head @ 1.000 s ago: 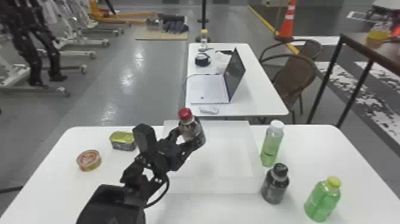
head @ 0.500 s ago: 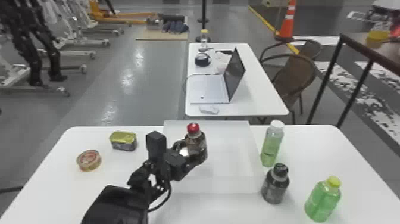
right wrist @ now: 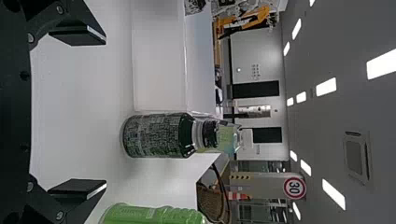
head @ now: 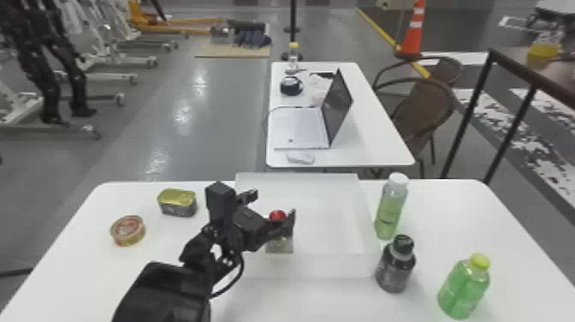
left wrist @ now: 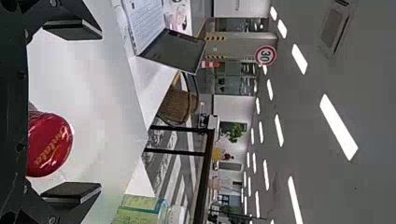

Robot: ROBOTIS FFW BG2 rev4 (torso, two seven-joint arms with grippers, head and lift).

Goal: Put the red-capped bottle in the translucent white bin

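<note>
Red-capped bottle [head: 279,245]: upright inside the translucent white bin [head: 308,265], unheld between the widely parted fingers of my left pincer [left wrist: 100,112]. Risk: withdrawing sideways, a finger could catch the cap [left wrist: 49,144] and topple it. Count: one bin, one red-capped bottle, three other bottles [head: 395,267], two tins [head: 177,203].

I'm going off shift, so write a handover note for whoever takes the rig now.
Things: the red-capped plastic bottle looks upright inside the translucent white rectangular bin, toward its near left corner.
Left tool: open, fingers on either side of the bottle, not gripping it.
Right tool: open and empty.
Done: bottle in the bin.
Left: probably only backing the left tool away without tipping the bottle.
</note>
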